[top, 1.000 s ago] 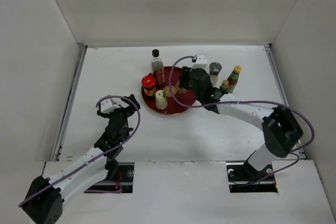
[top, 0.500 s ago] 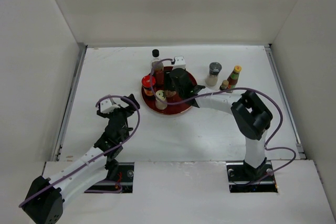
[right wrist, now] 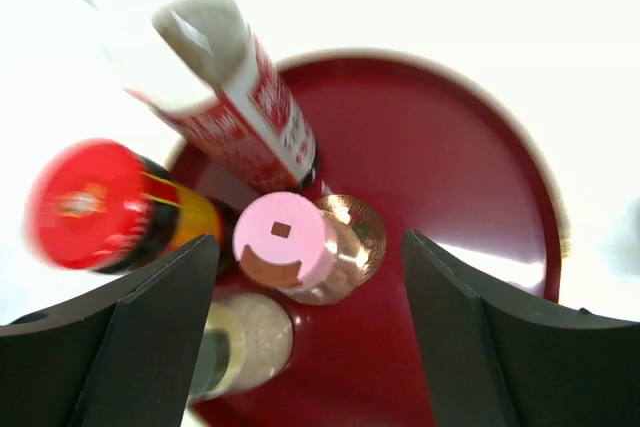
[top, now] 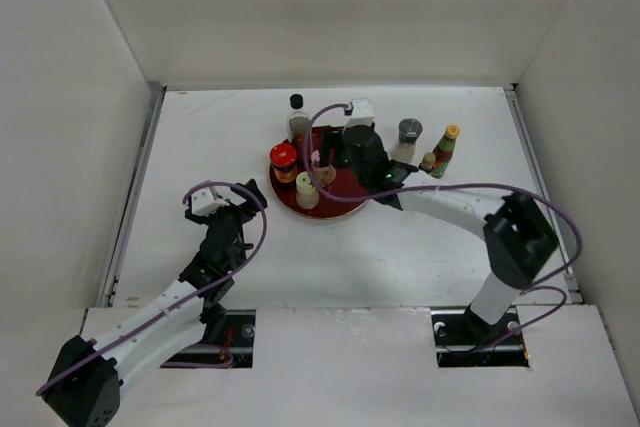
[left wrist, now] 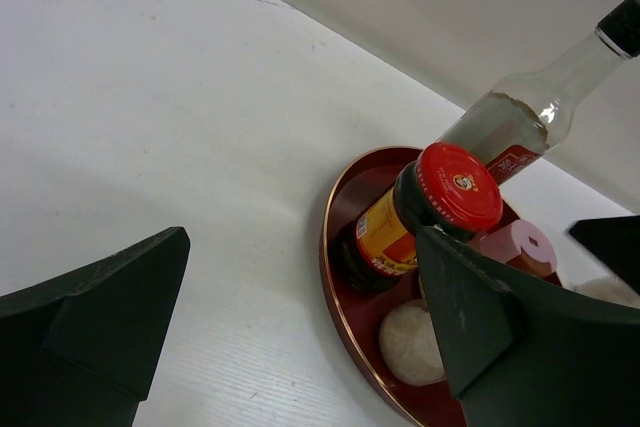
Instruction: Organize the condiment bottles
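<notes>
A round dark-red plate (top: 345, 209) holds a clear bottle with a black cap (top: 297, 117), a red-capped jar (top: 283, 160), a cream-capped bottle (top: 307, 190) and a pink-capped bottle (top: 322, 161). A grey-capped jar (top: 409, 137), an orange-capped bottle (top: 446, 150) and a small bottle (top: 428, 161) stand on the table to the right of the plate. My right gripper (right wrist: 308, 239) is open and empty above the pink-capped bottle (right wrist: 282, 239), with a finger on each side and apart from it. My left gripper (left wrist: 300, 237) is open and empty, left of the plate (left wrist: 335, 247).
White walls close in the table at the back and on both sides. The right arm (top: 450, 209) stretches across the table's right half towards the plate. The red-capped jar (left wrist: 455, 187) and the clear bottle (left wrist: 540, 112) stand at the plate's left edge.
My right gripper swung left over the plate, then came back a little to the right. The left arm has not moved.
</notes>
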Robot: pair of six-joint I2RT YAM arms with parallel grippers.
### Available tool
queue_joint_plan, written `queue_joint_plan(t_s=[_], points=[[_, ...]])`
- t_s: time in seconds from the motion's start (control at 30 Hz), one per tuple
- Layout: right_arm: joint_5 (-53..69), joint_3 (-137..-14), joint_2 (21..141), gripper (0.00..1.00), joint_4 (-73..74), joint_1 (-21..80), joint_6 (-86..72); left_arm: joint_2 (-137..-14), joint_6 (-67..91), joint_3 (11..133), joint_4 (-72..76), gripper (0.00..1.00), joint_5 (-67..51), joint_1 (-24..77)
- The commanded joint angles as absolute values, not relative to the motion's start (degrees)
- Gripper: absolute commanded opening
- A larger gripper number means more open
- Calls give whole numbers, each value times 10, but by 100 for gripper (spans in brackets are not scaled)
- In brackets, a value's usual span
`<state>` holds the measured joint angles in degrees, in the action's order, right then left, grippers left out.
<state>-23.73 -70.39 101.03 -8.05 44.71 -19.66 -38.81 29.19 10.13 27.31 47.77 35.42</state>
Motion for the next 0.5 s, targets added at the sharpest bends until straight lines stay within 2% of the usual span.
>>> queue_joint_plan(t_s=[0.0, 0.23, 0.37, 0.47], points=[[-258, -673, 894, 80, -110, 423, -199, -388, 298, 104, 298, 100, 474, 359], [-323, -569, 736, 78, -103, 264, -192, -374, 298, 97, 303, 100, 468, 361], [-344, -561, 738, 80, -71, 163, -180, -379, 299, 96, 307, 100, 467, 358], [-330, -568, 757, 83, -62, 134, -171, -376, 299, 98, 305, 100, 462, 362]])
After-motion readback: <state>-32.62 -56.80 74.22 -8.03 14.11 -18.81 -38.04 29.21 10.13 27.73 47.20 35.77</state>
